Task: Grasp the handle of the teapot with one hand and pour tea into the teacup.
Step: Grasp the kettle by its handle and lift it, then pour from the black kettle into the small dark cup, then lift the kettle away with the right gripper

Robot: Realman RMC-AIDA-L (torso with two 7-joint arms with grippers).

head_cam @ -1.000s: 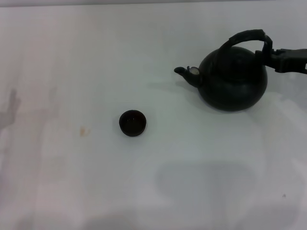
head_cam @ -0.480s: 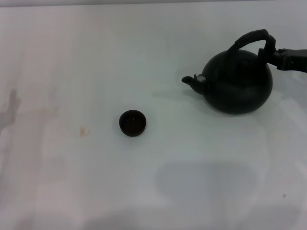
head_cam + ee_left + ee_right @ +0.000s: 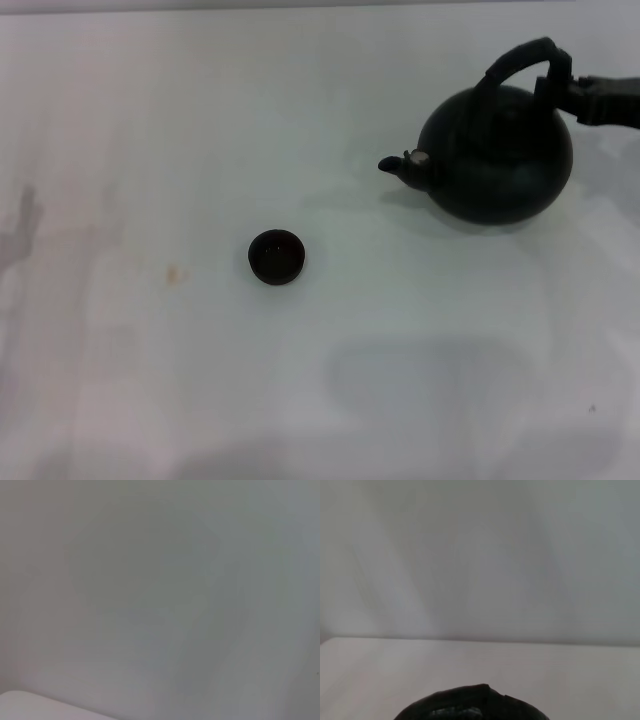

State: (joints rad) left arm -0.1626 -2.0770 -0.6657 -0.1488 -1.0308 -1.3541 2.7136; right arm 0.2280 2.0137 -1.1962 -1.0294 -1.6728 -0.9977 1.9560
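Observation:
The round matte black teapot (image 3: 497, 160) is at the far right in the head view, its dark-tipped spout (image 3: 400, 165) pointing left toward the teacup. Its arched handle (image 3: 518, 58) curves over the top. My right gripper (image 3: 562, 95) reaches in from the right edge and is shut on the right end of the handle. The tiny dark teacup (image 3: 277, 256) stands alone on the table, well to the left of and nearer than the spout. A dark rounded piece of the teapot (image 3: 470, 705) shows in the right wrist view. My left gripper is out of view.
The white table (image 3: 150, 150) spreads around both objects. A small orange-brown stain (image 3: 176, 272) marks it left of the teacup. The left wrist view holds only a plain pale surface (image 3: 160, 600).
The teapot, held by the right gripper, has shifted a little right and upward in the head view, and its spout tip sits lower than it did. The teacup has stayed put.

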